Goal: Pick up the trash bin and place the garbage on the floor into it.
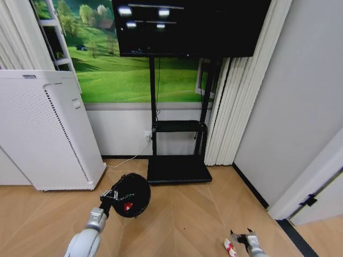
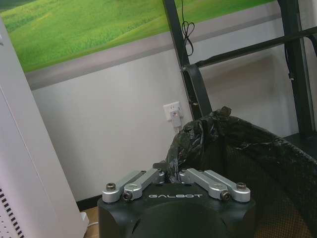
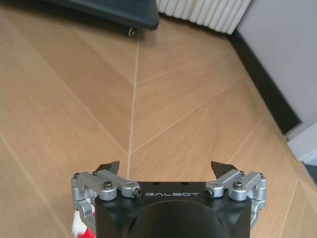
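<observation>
While the left gripper (image 1: 111,196) is pinched tight on the rim of the trash bin (image 1: 134,194), the bin hangs tipped above the floor (image 1: 182,225), its long axis nearer upright than level and its mouth turned up and back toward the robot, with something red lying inside. The left wrist view adds the crumpled black liner (image 2: 218,131) gathered between the closed fingers. Low on the right, the right gripper (image 1: 242,236) hovers with jaws spread wide and empty, the red-and-white wrapper (image 1: 229,247) just beside it on the parquet.

Tan herringbone floor (image 1: 182,219), red-and-white wrapper (image 1: 229,247), white appliance (image 1: 45,134), black stand base (image 1: 178,170)
</observation>
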Controlling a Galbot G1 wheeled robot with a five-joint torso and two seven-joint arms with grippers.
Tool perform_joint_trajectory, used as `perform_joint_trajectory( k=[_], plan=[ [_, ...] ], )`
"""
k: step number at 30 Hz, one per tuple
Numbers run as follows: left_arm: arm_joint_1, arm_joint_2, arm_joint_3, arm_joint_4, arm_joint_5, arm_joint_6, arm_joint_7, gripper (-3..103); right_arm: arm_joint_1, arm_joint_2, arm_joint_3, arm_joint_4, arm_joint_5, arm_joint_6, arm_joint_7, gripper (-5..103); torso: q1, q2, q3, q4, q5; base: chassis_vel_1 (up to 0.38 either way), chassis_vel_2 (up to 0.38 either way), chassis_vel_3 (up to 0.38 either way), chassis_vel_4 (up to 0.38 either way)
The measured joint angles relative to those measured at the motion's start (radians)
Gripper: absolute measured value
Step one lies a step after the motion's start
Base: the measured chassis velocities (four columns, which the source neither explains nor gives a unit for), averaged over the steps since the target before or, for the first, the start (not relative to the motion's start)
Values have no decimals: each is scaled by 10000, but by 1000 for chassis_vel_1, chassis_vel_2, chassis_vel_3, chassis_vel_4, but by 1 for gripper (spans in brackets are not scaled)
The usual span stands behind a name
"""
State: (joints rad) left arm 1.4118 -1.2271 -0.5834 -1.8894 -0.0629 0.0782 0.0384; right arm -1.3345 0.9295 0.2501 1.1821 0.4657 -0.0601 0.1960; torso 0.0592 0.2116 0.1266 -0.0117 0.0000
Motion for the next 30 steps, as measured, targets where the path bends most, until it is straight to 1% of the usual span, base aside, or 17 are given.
perform_joint_trajectory(
  k=[5, 9, 19, 25, 29, 30],
  plan=[
    [-185, 16, 137, 70, 0, 38, 0, 7, 60, 185, -202, -551, -225, 12, -185, 100, 0, 0, 0, 1, 1, 0, 0, 0, 0],
    [-291, 26, 272, 129, 16, 86, -1, 7, -97, 290, -214, -719, -333, 15, -266, 100, 0, 0, 0, -3, 0, 0, 0, 0, 0],
    [-289, -39, 311, 167, 96, 92, -6, 7, -194, 555, -234, -1055, -729, 96, -476, 100, 0, 1, 0, 0, 0, 0, 0, 0, 0],
    [-375, -41, 510, 260, 127, 103, -9, 7, 101, 829, -242, -1604, -984, 115, -551, 100, 0, 0, 0, -2, 0, 0, 0, 0, 0],
    [-412, -43, 578, 353, 137, 105, -14, 7, 339, 952, -241, -2014, -1281, 198, -799, 101, -1, 0, 0, 3, 1, 0, 0, 0, 0],
    [-443, -46, 613, 407, 150, 105, -15, 7, 404, 987, -239, -2138, -1360, 236, -867, 99, 0, 0, 0, 1, 0, 0, 0, 0, 0]
  ],
)
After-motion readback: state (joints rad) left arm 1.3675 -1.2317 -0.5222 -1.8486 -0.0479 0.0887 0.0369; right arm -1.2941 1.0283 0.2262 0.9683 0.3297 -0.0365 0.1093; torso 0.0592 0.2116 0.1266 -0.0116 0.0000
